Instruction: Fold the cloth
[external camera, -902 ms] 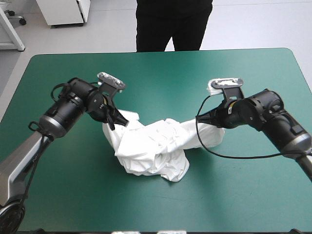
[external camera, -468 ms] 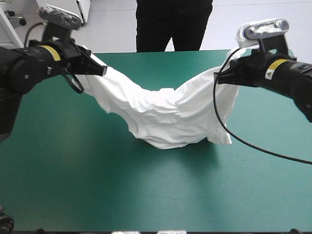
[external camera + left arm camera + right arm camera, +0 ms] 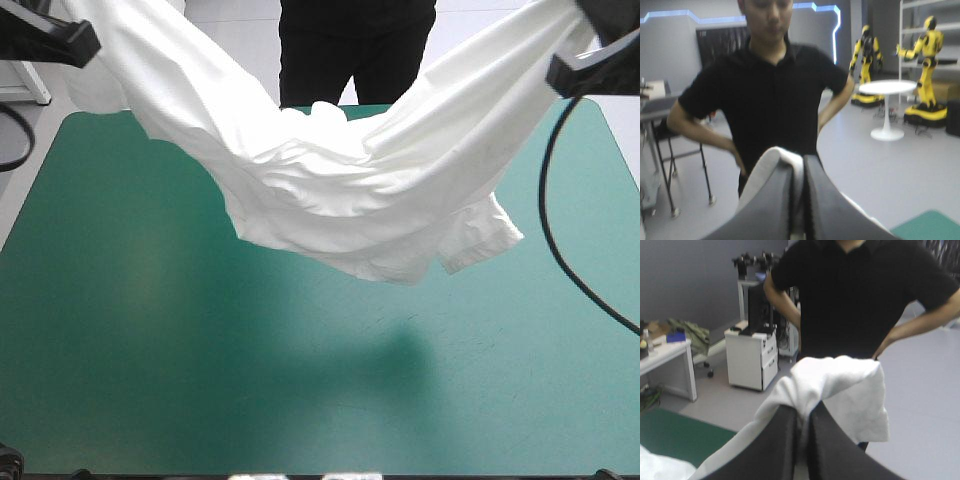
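T-shirt (image 3: pixel 340 190) raised off teal-green cover (image 3: pixel 200 380); left tool (image 3: pixel 799 160), right tool (image 3: pixel 804 413) pinching it.

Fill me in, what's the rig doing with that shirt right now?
Both arms hold the white T-shirt up in the air. The left gripper is shut on one end and the right gripper is shut on the other. The cloth hangs stretched between them, sagging in the middle over the teal-green table, and appears to hang clear of it. It is bunched and wrinkled, not spread flat, and no fold is made yet.
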Robot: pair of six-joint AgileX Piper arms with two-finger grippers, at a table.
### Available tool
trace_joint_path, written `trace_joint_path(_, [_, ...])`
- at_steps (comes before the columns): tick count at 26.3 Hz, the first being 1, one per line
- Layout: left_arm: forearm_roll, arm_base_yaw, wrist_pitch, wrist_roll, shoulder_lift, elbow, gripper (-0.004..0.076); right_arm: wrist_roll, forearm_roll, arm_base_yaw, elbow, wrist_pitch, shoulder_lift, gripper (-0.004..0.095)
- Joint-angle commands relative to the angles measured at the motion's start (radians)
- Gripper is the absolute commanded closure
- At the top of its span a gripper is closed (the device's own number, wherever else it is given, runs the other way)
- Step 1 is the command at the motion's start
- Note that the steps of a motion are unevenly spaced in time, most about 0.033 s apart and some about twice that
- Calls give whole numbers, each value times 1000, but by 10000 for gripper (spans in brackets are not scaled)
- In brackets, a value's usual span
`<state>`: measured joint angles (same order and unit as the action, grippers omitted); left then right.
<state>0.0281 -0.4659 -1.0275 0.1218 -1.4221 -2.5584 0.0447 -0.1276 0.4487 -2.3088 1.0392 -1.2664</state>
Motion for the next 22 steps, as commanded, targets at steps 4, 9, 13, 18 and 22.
trace_joint_path(4, [-122,3,129,51,24,-110,733,-12,19,1,-86,-91,21,924])
trace_joint_path(9, [-109,3,-187,44,28,-97,733,8,55,1,-86,180,12,923])
trace_joint_path(13, [-85,3,-262,-25,43,-46,733,35,102,1,-52,208,26,923])
trace_joint_path(18, [-87,3,-262,-33,115,165,733,62,134,1,97,208,94,923])
trace_joint_path(22, [-28,3,-206,-43,194,519,733,104,92,1,365,155,162,923])
